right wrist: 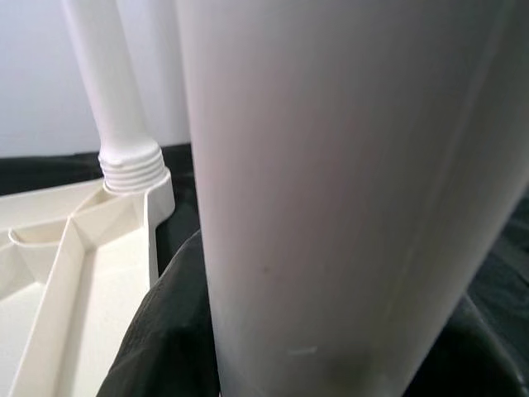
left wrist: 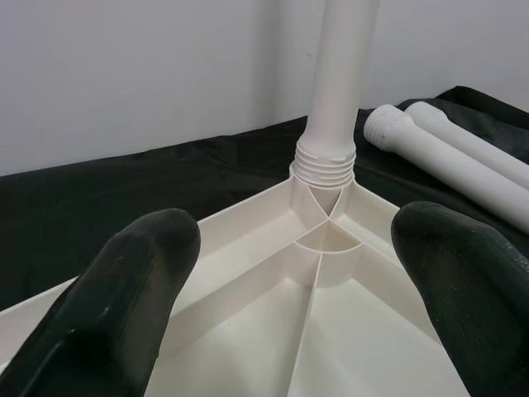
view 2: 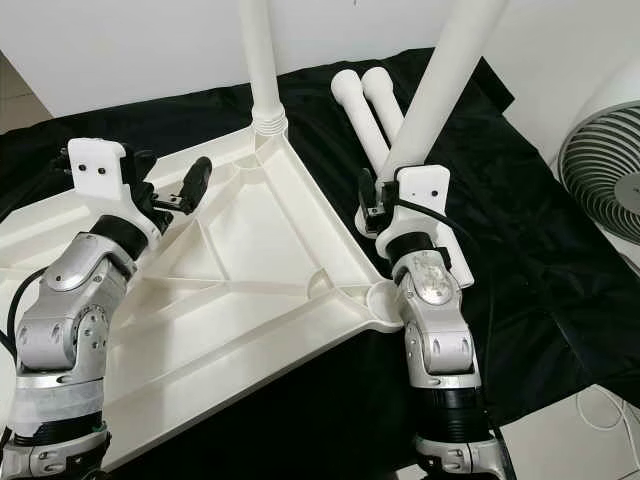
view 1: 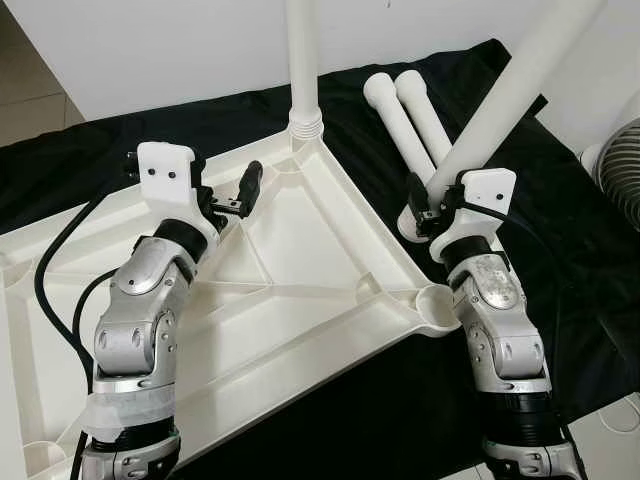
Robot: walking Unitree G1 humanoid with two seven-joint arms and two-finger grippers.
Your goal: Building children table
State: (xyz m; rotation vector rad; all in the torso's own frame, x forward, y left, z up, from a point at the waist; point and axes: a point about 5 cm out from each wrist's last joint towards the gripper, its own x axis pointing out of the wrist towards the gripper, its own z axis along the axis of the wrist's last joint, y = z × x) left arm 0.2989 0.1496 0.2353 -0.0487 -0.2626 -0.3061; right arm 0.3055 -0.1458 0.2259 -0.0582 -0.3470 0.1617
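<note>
Tabletop (view 1: 300, 290) inverted; L gripper (view 1: 245, 195) wide over rim, R gripper (view 1: 425, 215) clamps tilted leg (view 1: 510, 95).

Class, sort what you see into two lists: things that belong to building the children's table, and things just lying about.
Belongs to the job:
- upturned white tabletop
- leg standing in its far corner
- leg held by the right hand
- two spare legs on the cloth
- left hand, open

Lying about:
- black cloth
- fan

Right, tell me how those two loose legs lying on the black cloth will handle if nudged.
The two loose legs are smooth round tubes lying flat, so they would probably roll. They look like hollow plastic, likely light and stiff. The soft black cloth may slow them somewhat.
</note>
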